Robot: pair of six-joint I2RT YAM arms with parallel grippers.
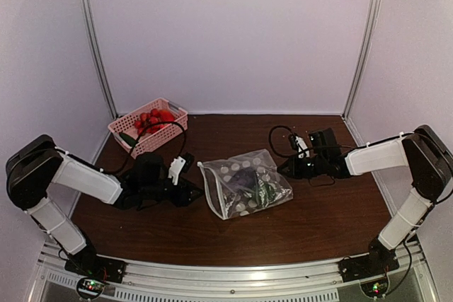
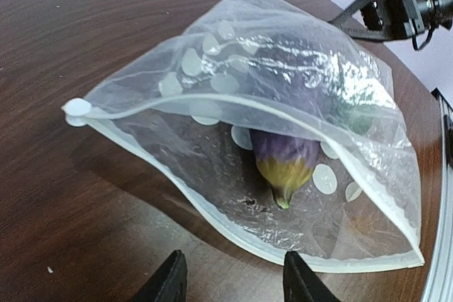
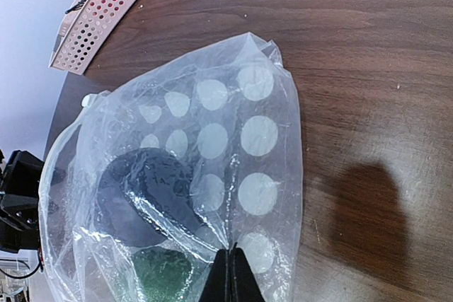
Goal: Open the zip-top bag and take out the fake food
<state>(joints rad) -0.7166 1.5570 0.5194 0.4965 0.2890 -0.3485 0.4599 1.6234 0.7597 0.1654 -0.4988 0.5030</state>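
The zip-top bag [image 1: 244, 183], clear with white dots, lies in the middle of the table with its mouth gaping toward my left gripper [image 1: 196, 190]. In the left wrist view the bag [image 2: 283, 68] is open, with a dark purple piece of fake food [image 2: 283, 160], yellow-green at its tip, inside. My left gripper [image 2: 230, 284] is open and empty just in front of the lower zip edge. My right gripper [image 3: 231, 277] is shut, pinching a fold of the bag [image 3: 233, 139] at its closed end. A dark purple piece [image 3: 152, 196] and a green piece [image 3: 163, 274] show through the plastic.
A pink lattice basket [image 1: 170, 112] at the back left holds red fake food [image 1: 152, 119] and a green piece. It also shows in the right wrist view [image 3: 106, 12]. A black cable loops near the right arm [image 1: 283, 136]. Walls enclose the table on three sides.
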